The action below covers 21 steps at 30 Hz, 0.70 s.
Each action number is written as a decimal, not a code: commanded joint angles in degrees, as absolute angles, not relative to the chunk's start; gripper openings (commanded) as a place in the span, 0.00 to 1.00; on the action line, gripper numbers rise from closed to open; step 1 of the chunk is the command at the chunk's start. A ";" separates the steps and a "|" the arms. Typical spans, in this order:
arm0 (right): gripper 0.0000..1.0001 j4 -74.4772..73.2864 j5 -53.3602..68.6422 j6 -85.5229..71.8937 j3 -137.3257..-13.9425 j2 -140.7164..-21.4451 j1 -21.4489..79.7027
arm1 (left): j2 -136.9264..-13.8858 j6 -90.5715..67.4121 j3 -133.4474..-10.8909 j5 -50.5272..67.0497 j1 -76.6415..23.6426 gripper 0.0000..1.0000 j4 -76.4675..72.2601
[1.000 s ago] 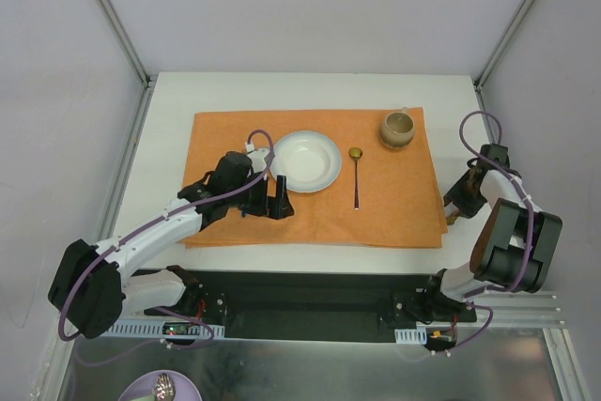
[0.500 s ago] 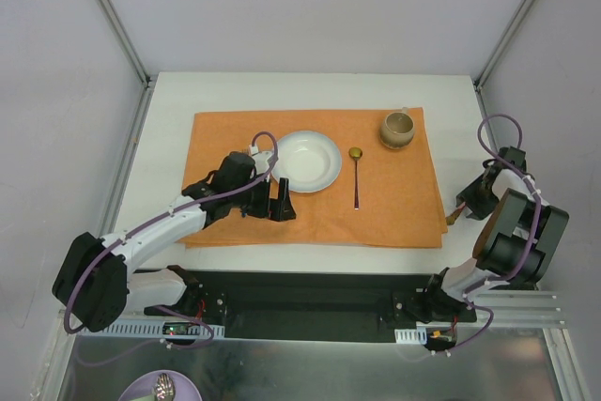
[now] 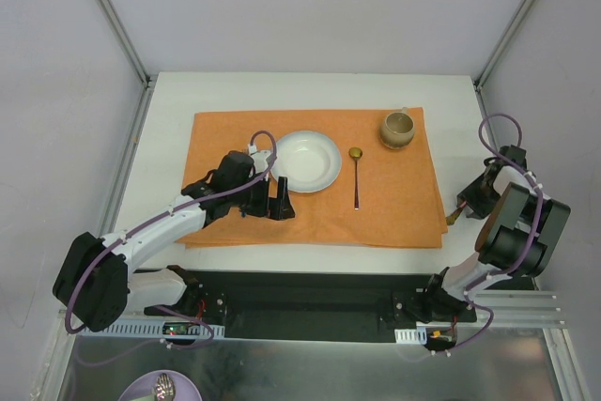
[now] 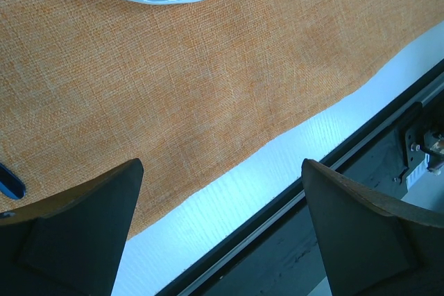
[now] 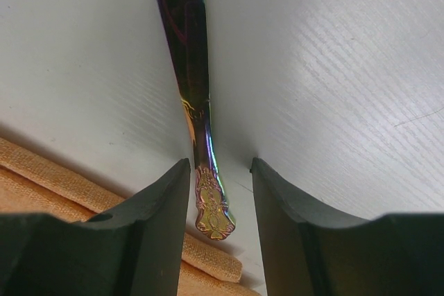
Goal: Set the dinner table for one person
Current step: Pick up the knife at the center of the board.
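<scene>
The left end effector [image 3: 279, 203] is held wide open and empty over the orange placemat [image 3: 394, 204], just beside the white plate [image 3: 305, 161]. The placemat is carried by the white worktop [image 3: 169, 110]. At the placemat's right edge, an iridescent utensil handle [image 5: 187, 46] is straddled, unclamped, by the half-open right end effector [image 5: 219, 171].

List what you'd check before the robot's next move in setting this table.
1. Left gripper open and empty above the orange cloth placemat: ok.
2. Iridescent metal cutlery handle lies between the fingers of the right gripper: ok.
3. Firm grip on that handle: cannot tell.
4. Which cutlery piece it is: cannot tell, working end hidden.
5. Round white plate, gold-bowled spoon and brown ceramic cup on the placemat: ok.
</scene>
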State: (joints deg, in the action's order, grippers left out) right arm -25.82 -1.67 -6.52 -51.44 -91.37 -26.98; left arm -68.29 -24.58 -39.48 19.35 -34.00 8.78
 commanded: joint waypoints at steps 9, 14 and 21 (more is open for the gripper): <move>0.43 -23.29 -2.64 -5.45 -53.88 -96.15 -27.51 | -67.41 -24.87 -39.29 19.60 -32.96 0.99 6.94; 0.43 -23.90 -2.64 -5.54 -54.31 -96.50 -27.42 | -67.76 -24.96 -39.20 20.04 -32.78 0.99 6.59; 0.41 -25.66 -4.39 -5.36 -55.72 -97.56 -26.72 | -67.68 -25.05 -38.76 20.13 -32.69 0.99 6.33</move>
